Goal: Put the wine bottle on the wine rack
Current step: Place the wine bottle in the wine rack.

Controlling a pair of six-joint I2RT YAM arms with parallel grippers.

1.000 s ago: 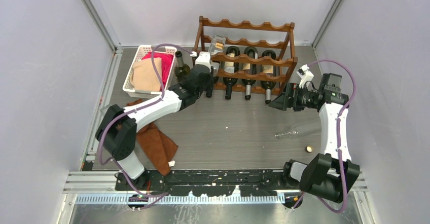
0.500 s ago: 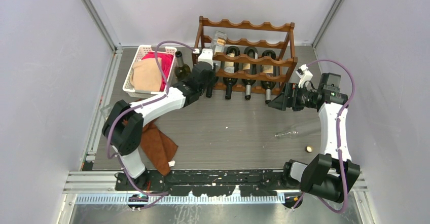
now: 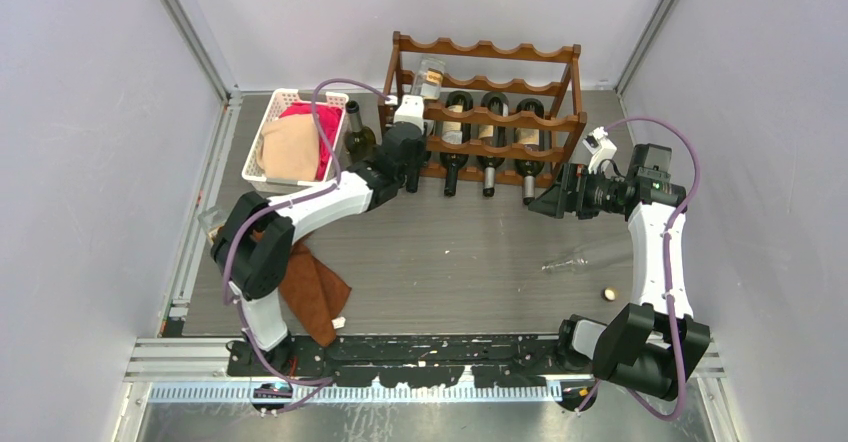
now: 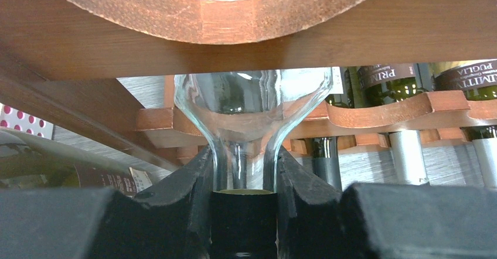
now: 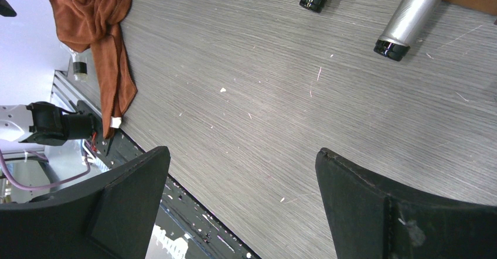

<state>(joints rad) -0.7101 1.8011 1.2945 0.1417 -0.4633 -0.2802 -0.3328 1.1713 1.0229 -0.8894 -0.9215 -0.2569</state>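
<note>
our left fingers (image 4: 202, 180) pinch the clear wine bottle (image 4: 252, 104) by its neck, body in the wine rack (image 4: 234, 30); our right fingers (image 5: 363, 194) gape empty over the table (image 5: 264, 95).

The wine bottle (image 4: 252, 104) is clear glass, smooth and shiny. My left fingers (image 4: 184, 194) are black and dull, a bit rough. The wine rack (image 4: 234, 30) is red-brown wood, fuzzy at its cut edges. The table (image 5: 264, 106) is grey and matt with fine lines. The rag (image 5: 99, 30) is soft, wrinkly brown cloth. The basket (image 3: 295, 93) is white plastic.
</note>
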